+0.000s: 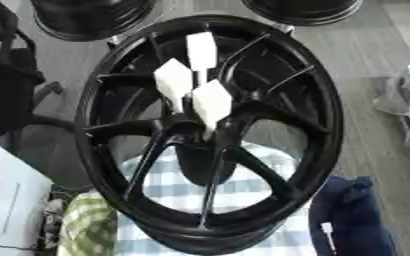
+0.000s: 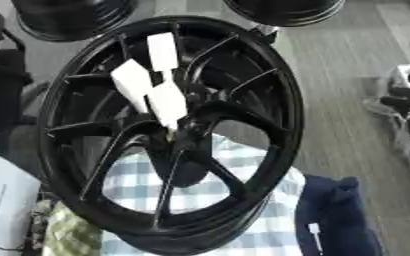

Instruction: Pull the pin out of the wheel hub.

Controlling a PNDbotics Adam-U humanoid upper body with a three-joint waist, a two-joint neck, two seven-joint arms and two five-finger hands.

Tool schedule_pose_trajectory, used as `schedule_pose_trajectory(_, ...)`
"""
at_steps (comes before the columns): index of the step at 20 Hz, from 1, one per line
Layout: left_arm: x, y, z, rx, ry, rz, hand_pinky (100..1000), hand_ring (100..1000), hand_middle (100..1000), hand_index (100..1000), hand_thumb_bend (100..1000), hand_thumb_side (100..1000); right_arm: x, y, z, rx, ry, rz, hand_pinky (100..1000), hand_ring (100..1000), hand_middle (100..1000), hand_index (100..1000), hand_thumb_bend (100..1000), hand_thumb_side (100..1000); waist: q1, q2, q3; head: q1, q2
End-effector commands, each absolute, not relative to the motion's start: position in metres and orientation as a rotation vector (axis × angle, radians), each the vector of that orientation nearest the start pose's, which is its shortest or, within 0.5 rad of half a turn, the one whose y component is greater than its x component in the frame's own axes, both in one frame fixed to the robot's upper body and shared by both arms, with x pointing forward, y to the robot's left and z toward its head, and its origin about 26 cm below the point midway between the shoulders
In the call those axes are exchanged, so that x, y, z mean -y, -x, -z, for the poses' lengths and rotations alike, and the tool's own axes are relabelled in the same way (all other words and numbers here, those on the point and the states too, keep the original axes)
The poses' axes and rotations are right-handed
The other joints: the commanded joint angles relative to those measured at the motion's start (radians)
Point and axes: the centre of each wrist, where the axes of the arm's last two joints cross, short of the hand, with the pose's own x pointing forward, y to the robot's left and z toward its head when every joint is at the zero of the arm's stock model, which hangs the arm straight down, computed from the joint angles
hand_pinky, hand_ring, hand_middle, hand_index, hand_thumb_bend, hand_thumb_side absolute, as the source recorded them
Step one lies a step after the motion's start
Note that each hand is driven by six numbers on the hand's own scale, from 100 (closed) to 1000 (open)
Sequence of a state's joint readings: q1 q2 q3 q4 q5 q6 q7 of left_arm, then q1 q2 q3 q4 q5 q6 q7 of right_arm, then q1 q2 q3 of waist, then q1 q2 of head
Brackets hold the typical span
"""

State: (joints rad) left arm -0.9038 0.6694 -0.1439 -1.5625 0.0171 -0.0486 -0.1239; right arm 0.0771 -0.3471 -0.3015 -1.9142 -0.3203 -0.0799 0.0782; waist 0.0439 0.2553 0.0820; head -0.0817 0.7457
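1. The wheel (image 1: 210,135) is a black spoked rim filling the middle of the frame, standing tilted on a blue-and-white checked cloth (image 1: 243,195).
2. Three white tags (image 1: 210,102) sit around the hub, in the upper centre; they appear to mark pins, with thin stems running down from the tags toward the hub.
3. No robot hand shows in either view, so nothing is held and how far the hands are open cannot be told.
4. To do it well, I judge a hand should come from above between the spokes, pinch one tag near the hub, and pull straight along the pin's line.
5. More black rims (image 1: 90,17) lie along the top edge; a dark blue bundle (image 1: 353,215) sits at lower right.
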Motion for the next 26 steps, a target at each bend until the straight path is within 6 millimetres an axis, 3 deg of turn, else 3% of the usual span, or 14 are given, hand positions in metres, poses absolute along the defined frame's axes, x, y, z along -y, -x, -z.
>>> schedule_pose_trajectory(1,-0.253,-0.380,-0.377,2.328,-0.461,1.175,784,819,708,789,100,480,0.382,-0.235,-0.119,2.011,0.221,-0.020,976,760,713,876,100,532,0.001,-0.024,0.001,-0.008,0.001)
schedule_pose_trajectory(6,-0.197,-0.381,-0.414,2.210,-0.407,1.757,813,833,741,823,112,515,0.382,-0.232,-0.117,1.999,0.228,-0.030,976,759,712,876,100,538,0.000,-0.031,-0.006,-0.019,0.006)
schedule_pose_trajectory(12,-0.154,-0.388,-0.421,1.926,-0.273,2.198,837,855,775,851,125,630,0.381,-0.231,-0.115,1.989,0.228,-0.037,976,759,712,875,100,544,-0.003,-0.030,-0.019,-0.012,-0.001)
schedule_pose_trajectory(13,-0.150,-0.390,-0.420,1.885,-0.258,2.243,850,869,790,864,145,666,0.381,-0.231,-0.115,1.988,0.227,-0.038,976,759,712,875,100,546,-0.003,-0.029,-0.020,-0.012,-0.002)
schedule_pose_trajectory(17,-0.133,-0.397,-0.406,1.792,-0.211,2.346,875,887,792,864,227,664,0.380,-0.232,-0.114,1.982,0.221,-0.045,977,759,712,875,100,552,0.000,-0.028,-0.027,-0.006,-0.004)
schedule_pose_trajectory(26,-0.131,-0.400,-0.392,1.751,-0.135,2.381,868,881,762,851,300,502,0.380,-0.233,-0.112,1.973,0.220,-0.048,978,760,713,876,100,560,0.003,-0.026,-0.030,-0.013,0.001)
